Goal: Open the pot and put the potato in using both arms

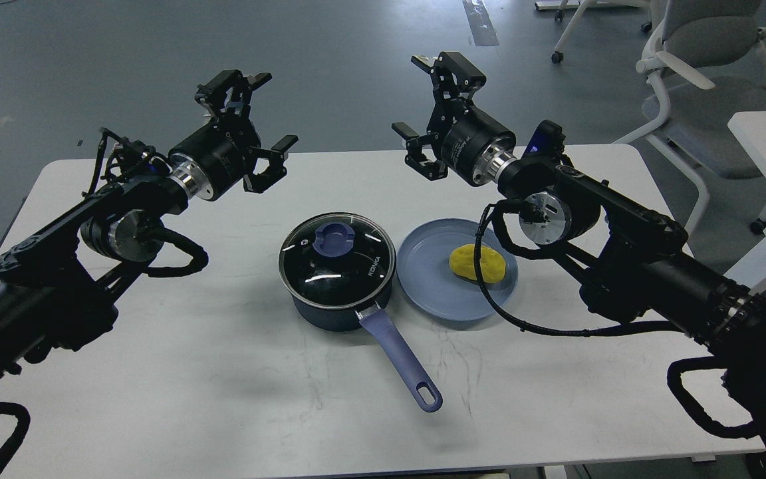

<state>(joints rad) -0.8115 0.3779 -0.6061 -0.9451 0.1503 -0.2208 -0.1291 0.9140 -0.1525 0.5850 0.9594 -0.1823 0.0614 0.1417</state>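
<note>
head view
pot (338, 293): mid worktop (223, 372), glass lid (337, 256) on, lavender handle (401, 359) pointing toward the near right.
potato (477, 263): lying on light-blue plate (423, 286), which sits just right of pot.
left gripper (256, 120): raised over far left of worktop, fingers spread apart, holding nothing.
right gripper (423, 106): raised beyond the plate, fingers spread apart, holding nothing.
background: office chair (695, 66) on grey floor, far right.

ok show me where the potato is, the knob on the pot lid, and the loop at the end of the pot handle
potato (477, 262), head view, middle of its yellow top.
lid knob (334, 238), head view, centre of the lavender-blue knob.
handle loop (429, 397), head view, rim of the loop hole.
</note>
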